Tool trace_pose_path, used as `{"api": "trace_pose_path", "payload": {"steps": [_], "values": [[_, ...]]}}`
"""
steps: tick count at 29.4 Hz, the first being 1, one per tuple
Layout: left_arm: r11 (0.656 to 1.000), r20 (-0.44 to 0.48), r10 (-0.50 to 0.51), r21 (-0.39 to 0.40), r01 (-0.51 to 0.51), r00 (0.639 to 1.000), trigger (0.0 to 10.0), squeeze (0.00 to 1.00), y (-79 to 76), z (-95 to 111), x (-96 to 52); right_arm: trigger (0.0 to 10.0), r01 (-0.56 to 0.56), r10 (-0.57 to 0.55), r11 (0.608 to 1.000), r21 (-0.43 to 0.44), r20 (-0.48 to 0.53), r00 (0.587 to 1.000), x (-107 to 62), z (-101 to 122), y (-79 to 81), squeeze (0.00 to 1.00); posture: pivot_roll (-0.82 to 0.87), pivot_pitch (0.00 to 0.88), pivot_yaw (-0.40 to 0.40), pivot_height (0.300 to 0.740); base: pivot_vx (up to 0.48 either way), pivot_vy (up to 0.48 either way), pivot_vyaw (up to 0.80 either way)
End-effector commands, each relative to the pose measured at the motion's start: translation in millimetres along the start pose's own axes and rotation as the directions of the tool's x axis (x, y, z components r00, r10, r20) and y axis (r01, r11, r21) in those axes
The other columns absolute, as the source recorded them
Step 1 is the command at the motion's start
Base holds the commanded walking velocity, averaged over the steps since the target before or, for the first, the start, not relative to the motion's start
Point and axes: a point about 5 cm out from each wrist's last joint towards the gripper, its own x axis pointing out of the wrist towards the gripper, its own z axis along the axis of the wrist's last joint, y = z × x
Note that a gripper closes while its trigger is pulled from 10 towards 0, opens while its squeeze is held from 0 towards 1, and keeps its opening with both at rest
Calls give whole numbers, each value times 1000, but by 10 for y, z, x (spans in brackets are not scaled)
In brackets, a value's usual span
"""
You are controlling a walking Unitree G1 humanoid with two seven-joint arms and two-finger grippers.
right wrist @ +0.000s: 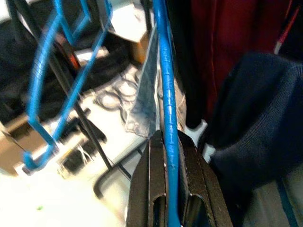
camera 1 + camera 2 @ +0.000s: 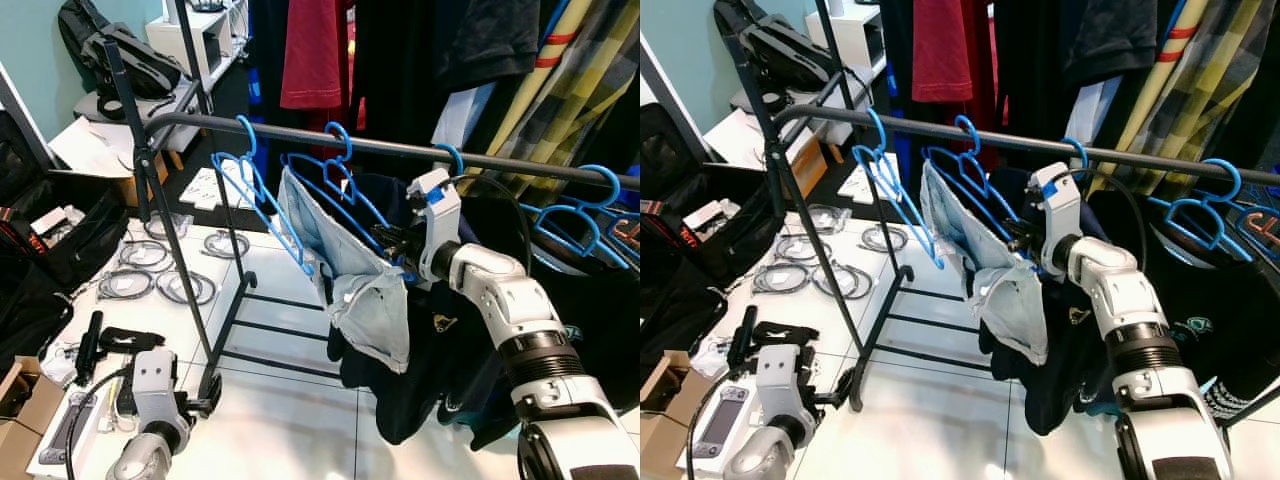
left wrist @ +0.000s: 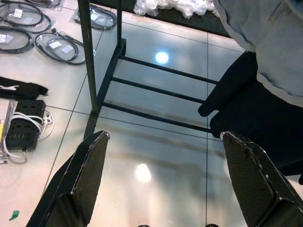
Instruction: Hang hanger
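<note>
On rail (image 2: 400,147), five blue hangers (image 2: 345,180)

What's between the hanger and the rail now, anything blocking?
Nothing visible. The hanger with the pale garment already has its hook over the rail, between two other blue hangers. The right gripper is shut on its lower wire. The left gripper hangs open over the floor.

My two head views look forward and down at the clothes rail (image 2: 330,140), which runs from ten o'clock to three o'clock; they share nearly the whole scene. My left wrist camera hangs low, facing the white tiled floor (image 3: 156,156) near the rack base (image 3: 156,92). My right wrist camera sits tight against a blue hanger (image 1: 166,118), looking along it.
</note>
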Motion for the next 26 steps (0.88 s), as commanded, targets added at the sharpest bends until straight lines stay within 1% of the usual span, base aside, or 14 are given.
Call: {"api": "trace_pose_path", "payload": {"steps": [1, 3, 4, 6, 7, 8, 10, 13, 17, 20, 21, 25, 26], "values": [[1000, -18, 0, 20, 1, 1000, 10000, 0, 37, -39, -20, 0, -59, 65, 998, -37, 180, 982, -76, 295, 49, 0, -65, 103, 5, 740, 0, 0, 0], [1000, -18, -1, 21, 2, 1000, 10000, 0, 36, -38, -19, 0, -77, 85, 996, -45, 192, 978, -93, 315, 69, 0, -65, 103, 5, 740, 0, 0, 0], [1000, -17, -2, 21, 2, 1000, 10000, 0, 36, -37, -16, 0, -97, 108, 993, -67, 187, 976, -120, 310, 92, 0, -66, 103, 6, 740, 0, 0, 0], [1000, -15, -5, 21, 6, 1000, 10000, 0, 33, -34, -11, 0, -142, 157, 985, -100, 161, 974, -186, 268, 143, 0, -67, 103, 6, 740, 0, 0, 0], [1000, -15, -5, 21, 6, 1000, 10000, 0, 33, -34, -11, 0, -142, 157, 985, -100, 161, 974, -186, 268, 143, 0, -67, 103, 6, 740, 0, 0, 0], [1000, -13, -9, 20, 9, 1000, 10000, 0, 30, -33, -7, 0, -161, 177, 980, -118, 141, 974, -231, 230, 162, 0, -68, 103, 6, 740, 0, 0, 0], [1000, -11, -11, 19, 11, 1000, 10000, 0, 29, -31, -6, 0, -171, 187, 977, -127, 129, 974, -259, 206, 173, 0, -68, 103, 6, 740, 0, 0, 0], [1000, -20, -7, 16, 7, 1000, 10000, 0, 43, -37, -3, 0, -163, 178, 980, -118, 132, 975, -384, 164, 165, 0, -72, 105, 11, 740, 0, 0, 0], [1000, -26, -2, 15, 2, 1000, 10000, 0, 54, -43, -3, 0, -160, 175, 981, -113, 139, 975, -426, 161, 166, 0, -72, 105, 11, 740, 0, 0, 0], [1000, -41, 4, 21, -3, 999, 10000, 0, 77, -50, 2, 0, -154, 167, 985, -82, 175, 970, -513, 168, 193, 0, -80, 105, 19, 740, 0, 0, 0], [1000, -46, 2, 27, -1, 999, 10000, 0, 80, -50, 6, 0, -162, 174, 984, -79, 166, 971, -545, 138, 217, 0, -81, 104, 20, 740, 0, 0, 0], [1000, -49, 1, 31, 0, 999, 10000, 0, 81, -49, 9, 0, -169, 180, 982, -79, 157, 971, -563, 114, 233, 0, -81, 104, 20, 740, 0, 0, 0], [999, -60, -4, 39, 6, 998, 10000, 0, 83, -50, 15, 0, -169, 178, 983, -75, 139, 974, -599, 68, 234, 0, -78, 105, 20, 740, -259, 0, 0]]}}
